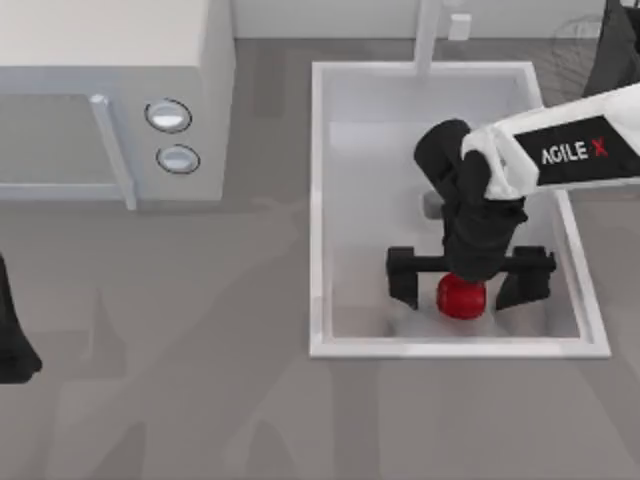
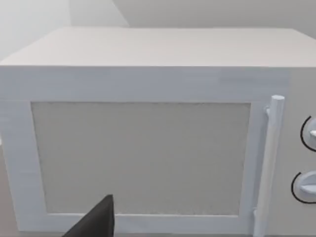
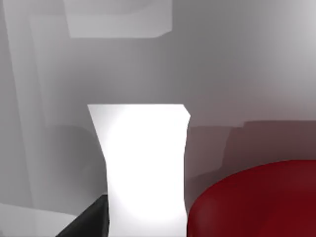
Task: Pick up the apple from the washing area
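Landmark: the washing area [image 1: 322,200], a white rectangular basin with a raised pale rim, on the right part of the table [image 1: 200,400].
Apple: the apple [image 1: 461,297] is small, red and glossy. It lies on the floor of the washing area, near the front wall of the basin and a little right of its middle. In the right wrist view the apple [image 3: 256,202] is very close to the camera.
Right gripper: the right gripper [image 1: 468,290] is down inside the washing area, directly over the apple. Its jaws are spread wide, one finger on each side of the apple with a gap between. It has hold of nothing.
Right arm: it reaches into the washing area from the right side of the basin.
Faucet: a white faucet post [image 1: 428,35] stands at the back rim of the washing area.
Microwave: a white microwave [image 1: 110,90] with two round knobs stands well to the left of the washing area.
Left arm: parked far left of the washing area, at the table's left edge; its wrist camera faces the microwave door [image 2: 140,158].
Left gripper: I cannot tell how its jaws stand.
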### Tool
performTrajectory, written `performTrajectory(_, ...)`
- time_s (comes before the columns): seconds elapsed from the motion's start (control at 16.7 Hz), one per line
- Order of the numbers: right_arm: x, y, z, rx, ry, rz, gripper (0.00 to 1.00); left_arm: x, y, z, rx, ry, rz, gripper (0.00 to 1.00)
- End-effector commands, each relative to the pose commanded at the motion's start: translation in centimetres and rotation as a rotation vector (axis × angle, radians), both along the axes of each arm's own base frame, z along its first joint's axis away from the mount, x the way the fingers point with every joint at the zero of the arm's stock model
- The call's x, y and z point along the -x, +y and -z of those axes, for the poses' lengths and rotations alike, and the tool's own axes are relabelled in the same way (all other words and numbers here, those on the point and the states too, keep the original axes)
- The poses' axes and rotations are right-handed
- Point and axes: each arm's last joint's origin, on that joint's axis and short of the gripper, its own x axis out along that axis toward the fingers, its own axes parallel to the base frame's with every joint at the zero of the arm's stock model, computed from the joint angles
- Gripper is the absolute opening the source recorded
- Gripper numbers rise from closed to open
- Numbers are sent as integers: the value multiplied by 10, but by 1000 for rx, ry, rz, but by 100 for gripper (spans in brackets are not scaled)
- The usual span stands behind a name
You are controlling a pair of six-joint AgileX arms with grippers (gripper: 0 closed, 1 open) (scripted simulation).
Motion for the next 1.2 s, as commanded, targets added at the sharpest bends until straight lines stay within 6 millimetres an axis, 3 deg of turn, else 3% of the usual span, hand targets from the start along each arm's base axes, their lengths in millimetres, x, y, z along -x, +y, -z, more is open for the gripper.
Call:
performTrajectory(0.12, 0, 0, 0, 0, 0, 0, 100, 0, 0, 0, 0, 0, 0, 100)
performTrajectory(0.9, 0, 0, 0, 0, 0, 0, 2, 0, 0, 0, 0, 0, 0, 100)
performTrajectory(1.2, 0, 0, 0, 0, 0, 0, 0, 0, 0, 0, 0, 0, 0, 100)
